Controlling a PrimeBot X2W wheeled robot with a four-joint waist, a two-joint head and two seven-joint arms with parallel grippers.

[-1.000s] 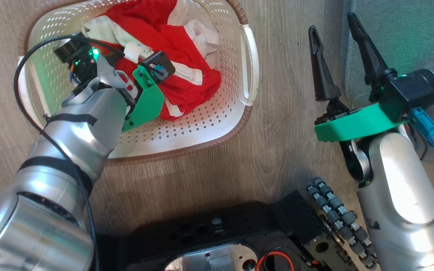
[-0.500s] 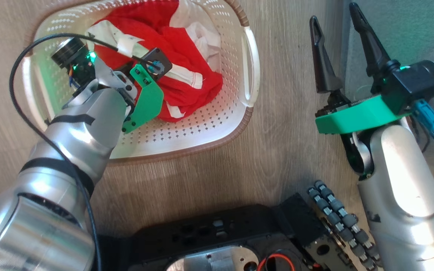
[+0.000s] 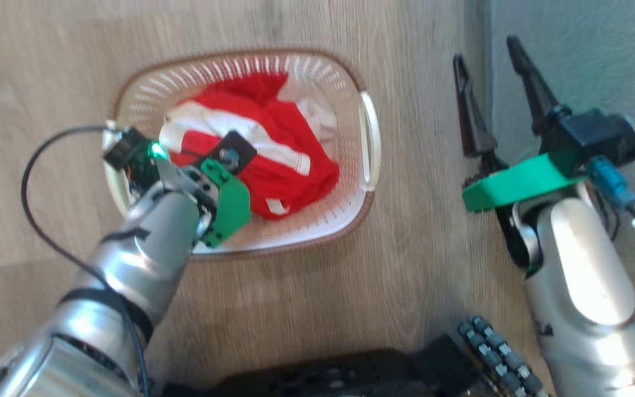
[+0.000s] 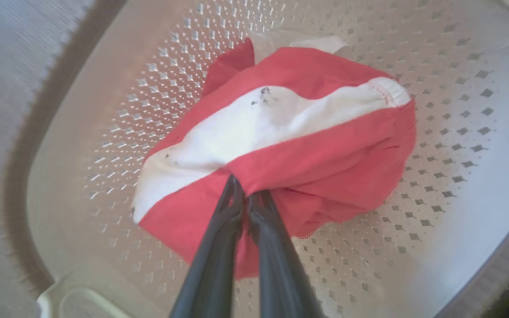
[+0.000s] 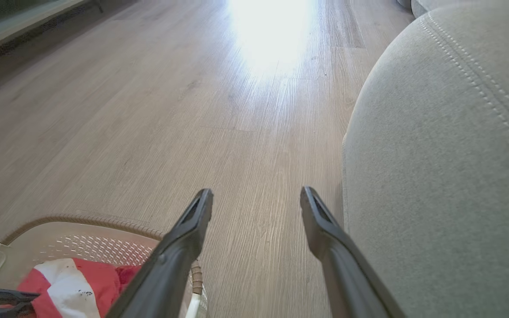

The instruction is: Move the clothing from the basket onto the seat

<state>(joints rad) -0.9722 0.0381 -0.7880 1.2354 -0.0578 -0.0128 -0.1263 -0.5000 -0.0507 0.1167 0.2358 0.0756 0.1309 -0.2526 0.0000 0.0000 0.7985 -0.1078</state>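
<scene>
My left gripper (image 4: 246,196): clamped on a fold of the clothing (image 4: 281,128), I judge to lift it out.
Clothing: heaped in the middle of the basket (image 3: 371,138).
My right gripper (image 3: 484,49): fingers apart, empty, beside the edge of the seat (image 5: 449,176).

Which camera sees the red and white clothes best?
The left wrist view. The clothing is big and close there, white stripe clear, and the left gripper has its jaws shut on it. The head view shows it blurry in the basket, partly behind the left arm. The right wrist view catches just a corner.
</scene>
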